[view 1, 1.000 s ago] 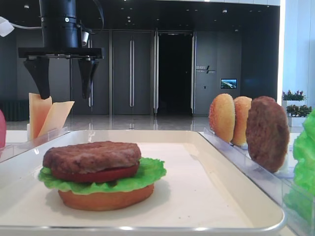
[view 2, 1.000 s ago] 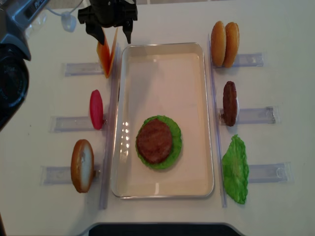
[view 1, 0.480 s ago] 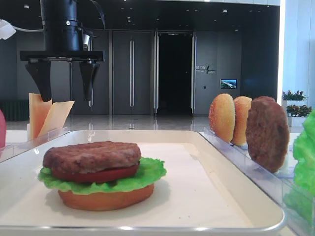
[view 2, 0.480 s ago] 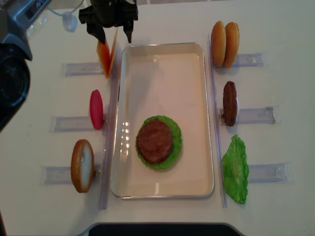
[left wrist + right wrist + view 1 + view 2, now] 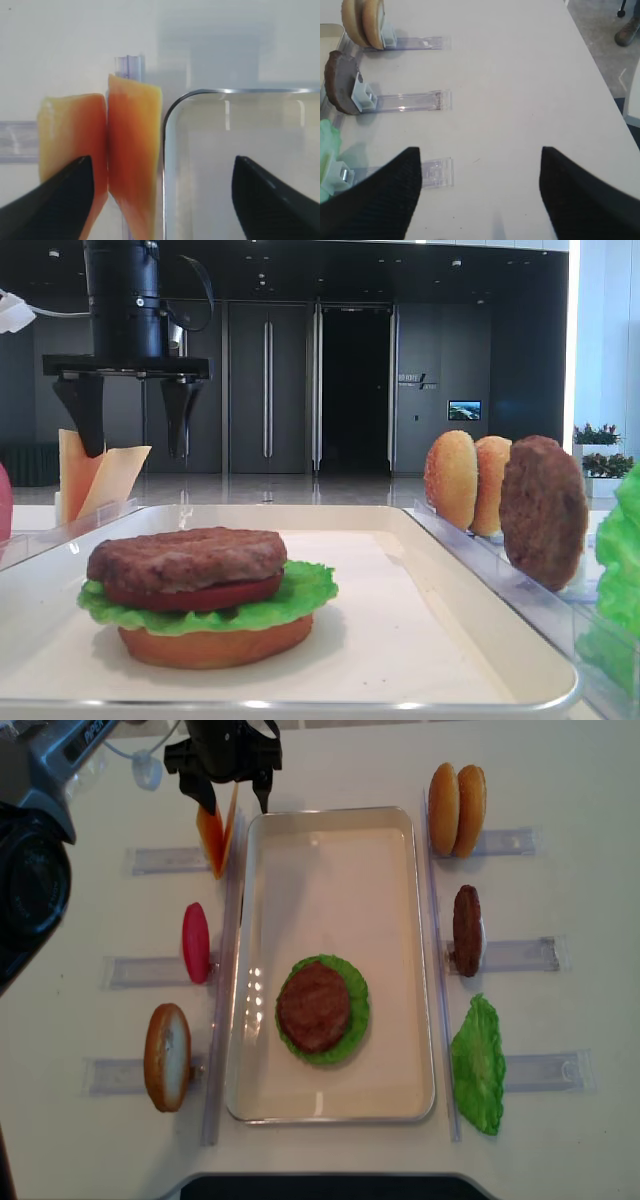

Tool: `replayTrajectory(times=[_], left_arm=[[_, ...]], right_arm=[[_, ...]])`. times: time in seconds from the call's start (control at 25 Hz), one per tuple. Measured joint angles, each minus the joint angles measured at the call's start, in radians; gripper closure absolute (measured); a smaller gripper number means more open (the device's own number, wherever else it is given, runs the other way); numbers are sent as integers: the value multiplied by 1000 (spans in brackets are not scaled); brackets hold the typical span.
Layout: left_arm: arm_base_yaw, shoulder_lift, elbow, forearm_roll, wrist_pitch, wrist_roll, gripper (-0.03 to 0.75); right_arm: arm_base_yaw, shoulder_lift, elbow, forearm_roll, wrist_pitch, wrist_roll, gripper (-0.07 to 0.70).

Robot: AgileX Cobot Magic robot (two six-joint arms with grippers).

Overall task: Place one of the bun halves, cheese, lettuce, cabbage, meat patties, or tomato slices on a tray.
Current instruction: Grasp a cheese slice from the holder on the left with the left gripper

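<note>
From the high exterior view I see my left tool (image 5: 130, 410) spread wide above the cheese (image 5: 95, 480), holding nothing; two slices stand close together in a V, so I risk pinching both. In the right wrist view the right tool (image 5: 480, 195) hangs open over bare tabletop (image 5: 520, 75) (idle, no threat). The left wrist view shows the cheese just beside the tray (image 5: 172, 107) rim; one finger could strike it. Overhead, the stack (image 5: 320, 1010) awaits cheese.
</note>
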Motion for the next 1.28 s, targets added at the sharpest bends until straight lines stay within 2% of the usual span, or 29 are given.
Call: replayTrajectory(times=[0.4, 0.76, 1.08, 1.28], left_arm=[[0, 26, 0, 10, -4, 0, 63], [0, 26, 0, 27, -10, 0, 184], [0, 26, 0, 33, -10, 0, 221], [0, 26, 0, 33, -10, 0, 282]], right_arm=[[0, 0, 0, 0, 0, 0, 128], [0, 0, 0, 0, 0, 0, 128], [0, 0, 0, 0, 0, 0, 128], [0, 0, 0, 0, 0, 0, 128]])
